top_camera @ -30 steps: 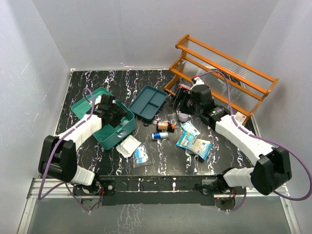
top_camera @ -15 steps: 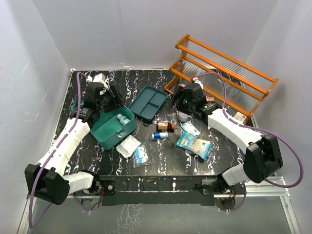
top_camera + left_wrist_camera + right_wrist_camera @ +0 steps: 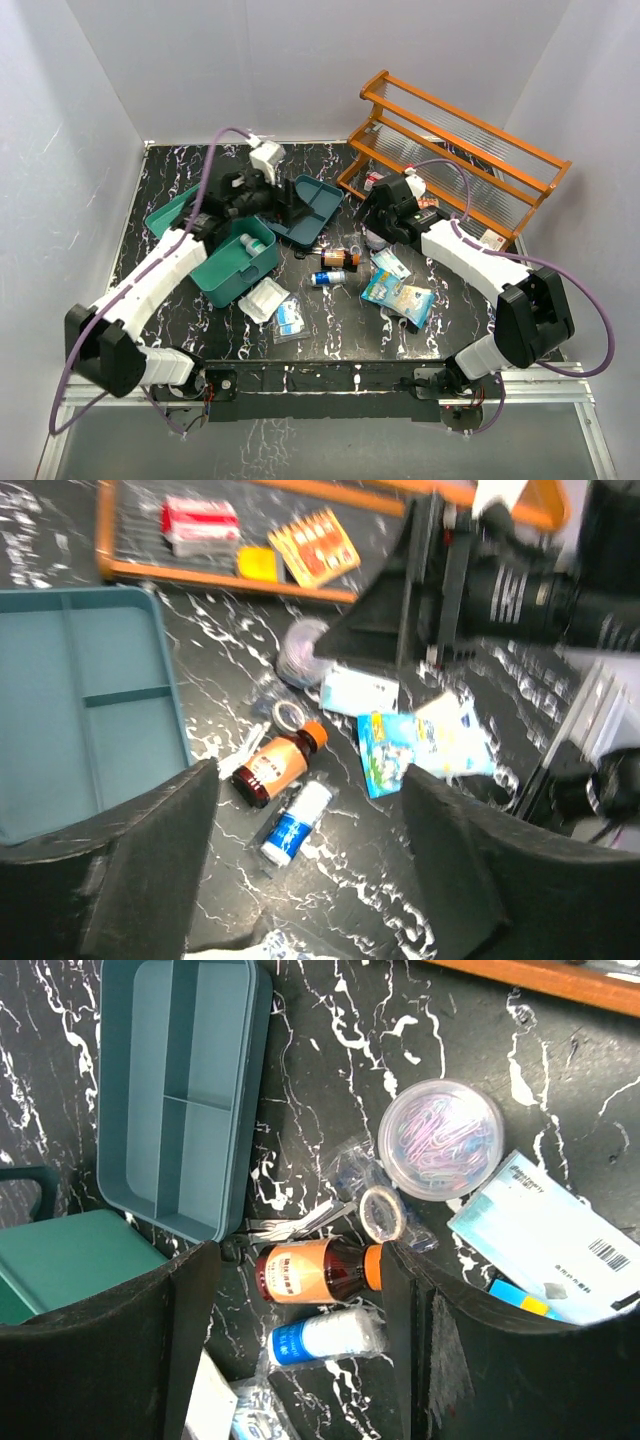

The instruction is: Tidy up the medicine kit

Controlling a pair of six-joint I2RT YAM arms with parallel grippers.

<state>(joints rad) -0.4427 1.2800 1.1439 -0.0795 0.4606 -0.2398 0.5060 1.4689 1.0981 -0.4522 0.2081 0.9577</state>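
The teal medicine kit [image 3: 232, 282] stands open at the left, its lid [image 3: 168, 213] laid back, with a small white bottle [image 3: 251, 243] inside. Its compartmented insert tray [image 3: 310, 212] lies empty on the table beside it; it also shows in the left wrist view [image 3: 80, 710] and the right wrist view [image 3: 175, 1090]. My left gripper [image 3: 288, 204] is open and empty, above the tray's near edge. My right gripper [image 3: 372, 213] is open and empty, above a brown bottle [image 3: 315, 1272] and a blue-white tube [image 3: 325, 1340].
A round clip container [image 3: 440, 1138], a tape roll [image 3: 383, 1212], a white box [image 3: 555, 1235] and blue packets [image 3: 400, 295] lie right of the tray. Gauze [image 3: 262, 298] and a sachet [image 3: 290, 318] lie near the front. The orange rack [image 3: 450, 150] stands back right.
My left arm has swung from over the kit box up and to the right, ending above the tray. My right gripper has come down slightly.
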